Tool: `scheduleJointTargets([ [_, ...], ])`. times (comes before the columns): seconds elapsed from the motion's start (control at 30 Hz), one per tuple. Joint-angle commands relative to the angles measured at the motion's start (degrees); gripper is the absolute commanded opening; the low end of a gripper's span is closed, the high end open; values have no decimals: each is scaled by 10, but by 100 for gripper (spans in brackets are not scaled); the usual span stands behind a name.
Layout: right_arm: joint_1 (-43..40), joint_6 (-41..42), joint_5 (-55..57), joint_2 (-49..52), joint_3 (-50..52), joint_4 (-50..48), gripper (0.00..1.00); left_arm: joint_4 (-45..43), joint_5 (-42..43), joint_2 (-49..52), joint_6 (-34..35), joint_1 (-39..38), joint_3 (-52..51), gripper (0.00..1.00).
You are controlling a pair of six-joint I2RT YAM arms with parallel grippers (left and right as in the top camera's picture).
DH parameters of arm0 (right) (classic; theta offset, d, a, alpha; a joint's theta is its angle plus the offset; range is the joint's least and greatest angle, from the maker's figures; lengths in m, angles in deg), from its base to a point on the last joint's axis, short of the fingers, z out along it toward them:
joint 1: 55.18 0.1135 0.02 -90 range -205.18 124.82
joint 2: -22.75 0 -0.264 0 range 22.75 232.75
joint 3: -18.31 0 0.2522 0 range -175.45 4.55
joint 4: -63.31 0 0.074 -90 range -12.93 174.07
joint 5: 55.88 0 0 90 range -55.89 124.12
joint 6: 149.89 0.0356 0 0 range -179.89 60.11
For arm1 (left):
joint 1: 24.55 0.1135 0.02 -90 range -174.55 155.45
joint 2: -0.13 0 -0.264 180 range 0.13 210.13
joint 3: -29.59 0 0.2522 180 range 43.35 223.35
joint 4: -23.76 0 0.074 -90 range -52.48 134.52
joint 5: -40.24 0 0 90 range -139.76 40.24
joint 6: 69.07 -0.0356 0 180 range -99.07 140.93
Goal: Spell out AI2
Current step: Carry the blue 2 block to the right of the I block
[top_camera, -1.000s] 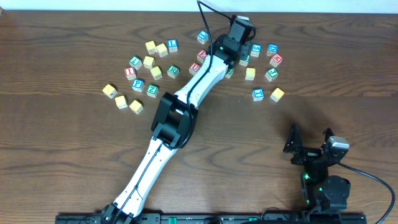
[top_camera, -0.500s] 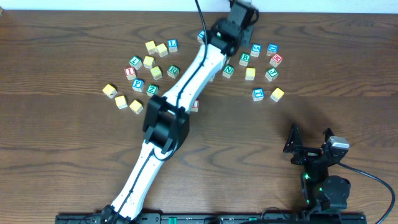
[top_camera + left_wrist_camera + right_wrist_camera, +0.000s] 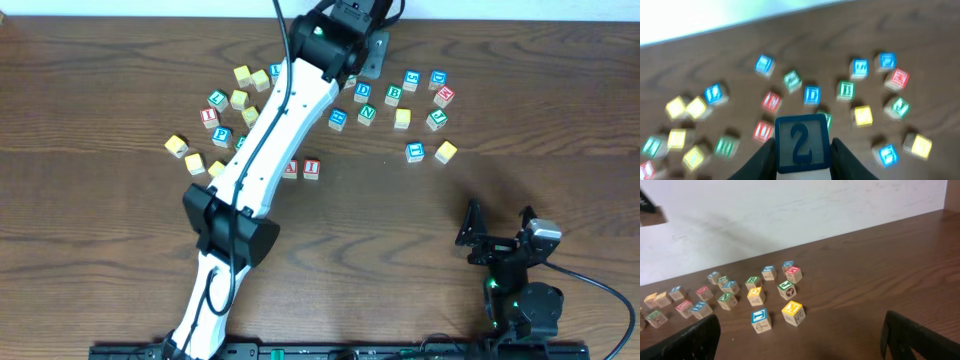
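Observation:
A blue-printed "2" cube (image 3: 802,142) is held off the table between the dark fingers of my left gripper (image 3: 802,152), which is shut on its sides. Seen from overhead, that gripper (image 3: 366,45) hangs over the far edge of the table and hides the cube. A red "A" cube (image 3: 290,169) and a red "I" cube (image 3: 312,168) stand side by side near the middle of the table, the A partly under the left arm. My right gripper (image 3: 497,232) rests open at the front right, its fingers (image 3: 910,335) wide apart around nothing.
Loose letter cubes lie in two clusters at the back, one on the left (image 3: 238,99) and one on the right (image 3: 412,79). A yellow cube (image 3: 446,151) and a blue one (image 3: 415,152) sit nearest the right arm. A white wall (image 3: 790,205) borders the far edge.
The left arm has swung left, its elbow moving toward the front left. That uncovered the A and I cubes. The gripper has shifted a little left at the far edge, still shut on its cube.

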Motion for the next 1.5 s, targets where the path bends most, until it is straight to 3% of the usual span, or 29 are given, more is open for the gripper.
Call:
scheduleJointTargets([
  [0.0,-3,3,-1,-3,1,2,99,43,-7,-23,19,1,6,30],
  [0.27,-3,3,-1,-3,1,2,99,146,-4,-22,61,1,-4,30],
  [0.53,-3,3,-1,-3,1,2,99,147,19,-22,91,-17,-116,30],
  [0.83,-3,3,-1,-3,1,2,99,72,19,-22,146,-38,-267,30],
  [1.3,-3,3,-1,-3,1,2,99,-84,12,-22,189,-38,-418,30],
  [1.47,-3,3,-1,-3,1,2,99,-103,-12,-22,202,-37,-438,29],
])
